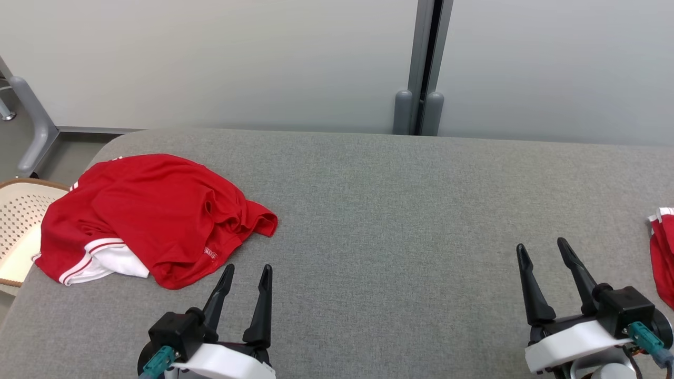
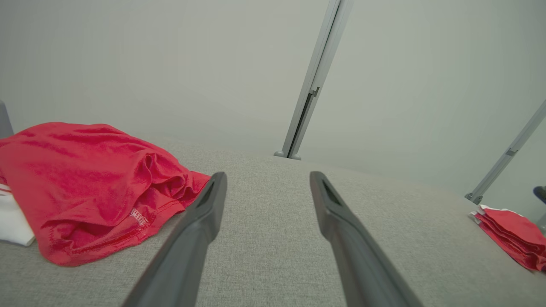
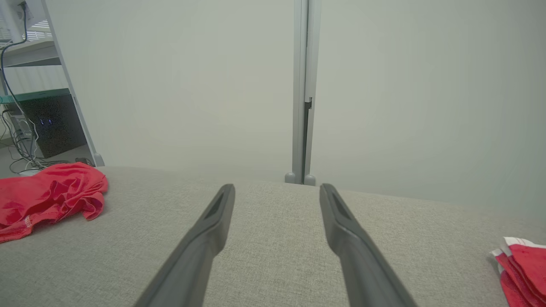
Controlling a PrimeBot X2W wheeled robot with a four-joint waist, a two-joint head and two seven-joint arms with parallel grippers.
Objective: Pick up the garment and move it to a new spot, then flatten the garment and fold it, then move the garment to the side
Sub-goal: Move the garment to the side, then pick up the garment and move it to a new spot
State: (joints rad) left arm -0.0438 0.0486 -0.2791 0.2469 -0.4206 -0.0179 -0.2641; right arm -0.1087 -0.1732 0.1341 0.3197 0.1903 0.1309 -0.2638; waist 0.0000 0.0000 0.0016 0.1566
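Hovering low over the near edge of the grey fabric-covered table, the left gripper and the right gripper both have their dark fingers spread wide with nothing between them, all pointing toward the far edge. Just beyond the left gripper, the red garment lies crumpled at the table's left end. Its long axis runs roughly along the table's length, a bunched red cuff points toward the middle and the white-trimmed part lies at the near left edge, while a folded red stack sits at the right edge.
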